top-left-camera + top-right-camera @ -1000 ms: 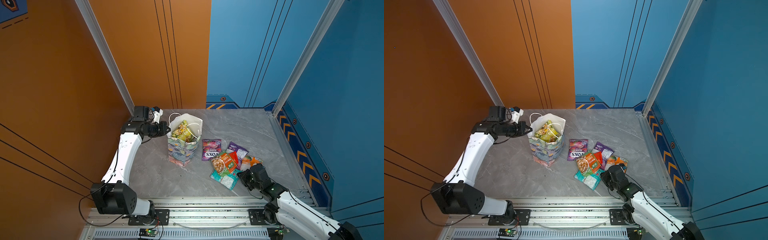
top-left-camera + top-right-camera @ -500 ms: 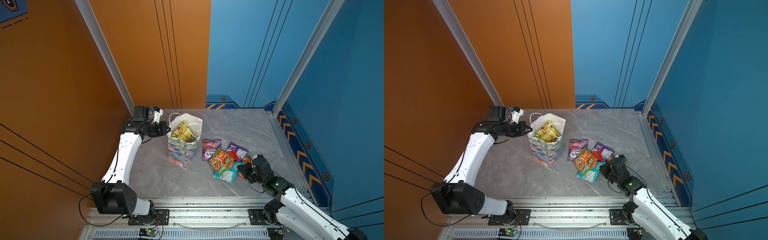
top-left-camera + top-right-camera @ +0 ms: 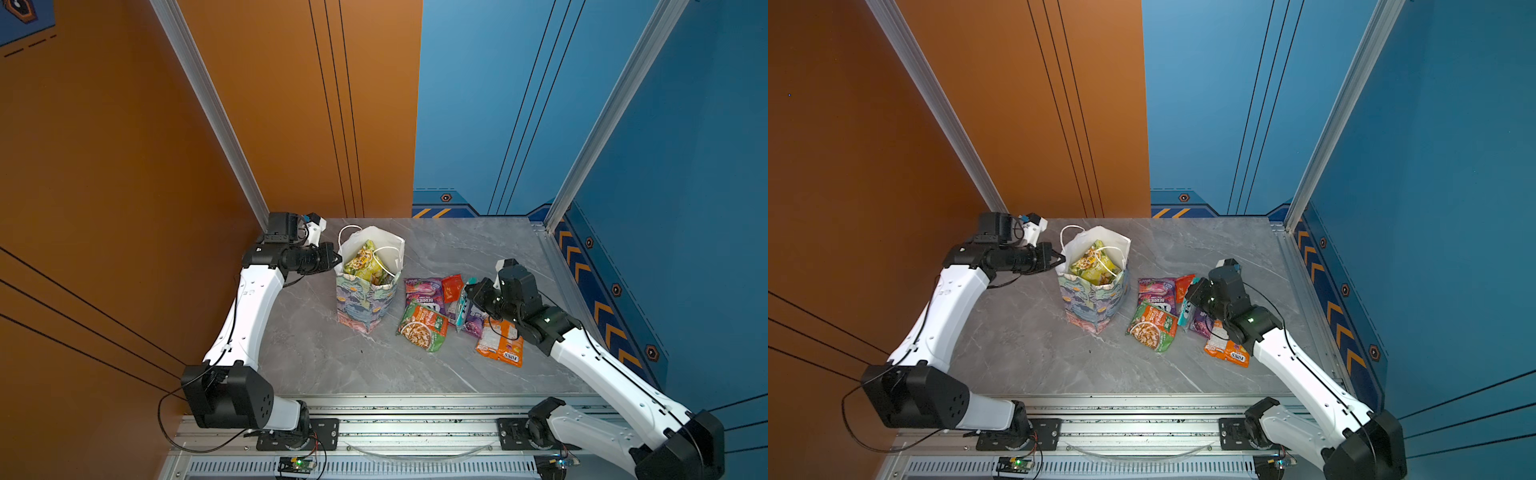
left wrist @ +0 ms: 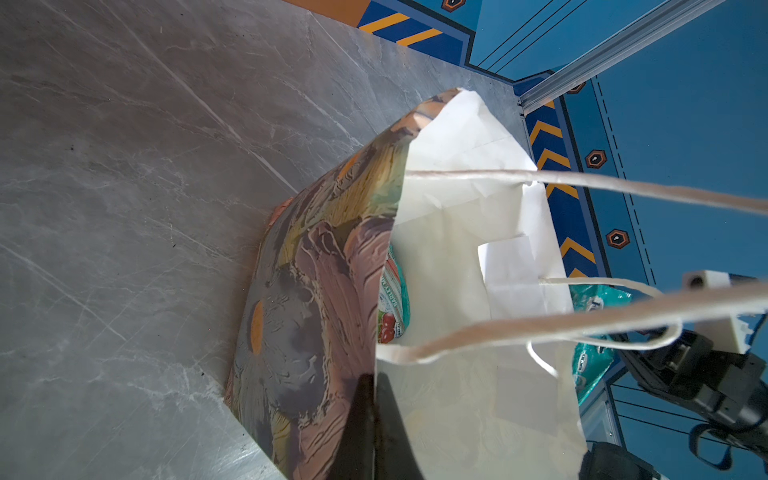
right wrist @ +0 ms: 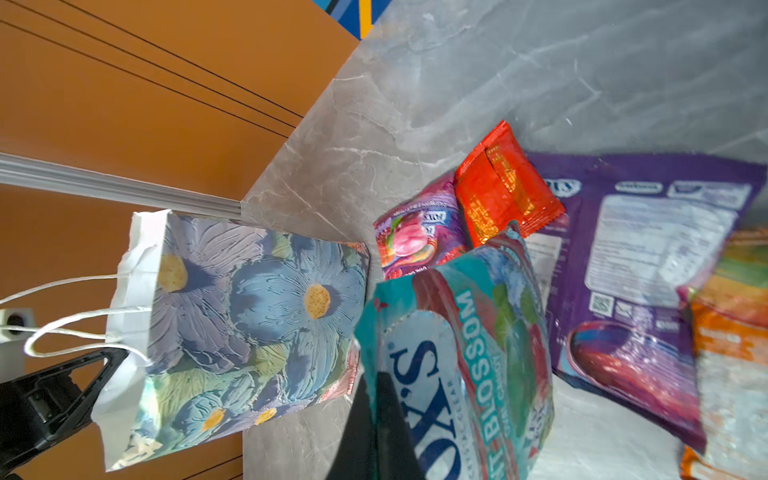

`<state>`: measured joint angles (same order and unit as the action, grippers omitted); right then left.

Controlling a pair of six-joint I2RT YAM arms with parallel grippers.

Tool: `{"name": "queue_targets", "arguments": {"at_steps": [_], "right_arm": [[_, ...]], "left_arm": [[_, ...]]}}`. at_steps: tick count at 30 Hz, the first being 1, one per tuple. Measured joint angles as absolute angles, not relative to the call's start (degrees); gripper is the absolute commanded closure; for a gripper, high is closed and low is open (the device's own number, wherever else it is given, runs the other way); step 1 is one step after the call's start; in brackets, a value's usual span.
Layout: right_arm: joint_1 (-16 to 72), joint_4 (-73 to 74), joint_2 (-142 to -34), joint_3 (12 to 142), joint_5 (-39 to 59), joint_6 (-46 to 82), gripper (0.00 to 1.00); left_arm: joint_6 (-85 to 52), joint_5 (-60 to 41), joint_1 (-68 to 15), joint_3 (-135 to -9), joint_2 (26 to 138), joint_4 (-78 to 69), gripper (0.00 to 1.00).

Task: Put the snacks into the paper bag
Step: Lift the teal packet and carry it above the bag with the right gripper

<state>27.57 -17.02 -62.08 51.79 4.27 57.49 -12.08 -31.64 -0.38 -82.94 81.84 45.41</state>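
I see the paper bag [image 3: 368, 299] standing up on the grey table [image 3: 324, 357] with its mouth wide open. My left gripper [image 3: 337, 260] is at the bag's left top edge. In the left wrist view its fingers [image 4: 357, 419] are pressed together with the bag's wall pinched between them, one finger outside and one inside. A yellow-green packet [image 3: 365, 264] pokes up inside the bag.

My right gripper [image 3: 468, 296] is well to the right of the bag. Its fingers [image 5: 365, 436] are squeezed onto the teal packet [image 5: 457, 365], which is tipped up on its edge.

The other snacks lie flat on the table to the right of the bag. A pink-purple packet [image 3: 423, 291] is closest to the bag. A green packet [image 3: 423, 330] lies just in front of that one. Then come a small red packet [image 3: 452, 287] and a purple packet [image 5: 644, 270] behind the teal one. An orange packet [image 3: 498, 345] is farthest from the bag.
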Motion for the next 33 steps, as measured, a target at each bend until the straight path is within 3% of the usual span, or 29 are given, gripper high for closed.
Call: {"name": "queue_targets", "arguments": {"at_steps": [15,33], "right_arm": [[27.9,-15.5,-77.8,76.1,7.9,48.0,1.0],[29.7,-19.2,-105.0,120.0,17.7,41.7,1.0]], "left_arm": [[-12.3,-32.1,-0.4,-82.9,81.8,45.4,1.0],[-13.0,-33.1,-0.4,-82.9,81.8,45.4,1.0]]}}
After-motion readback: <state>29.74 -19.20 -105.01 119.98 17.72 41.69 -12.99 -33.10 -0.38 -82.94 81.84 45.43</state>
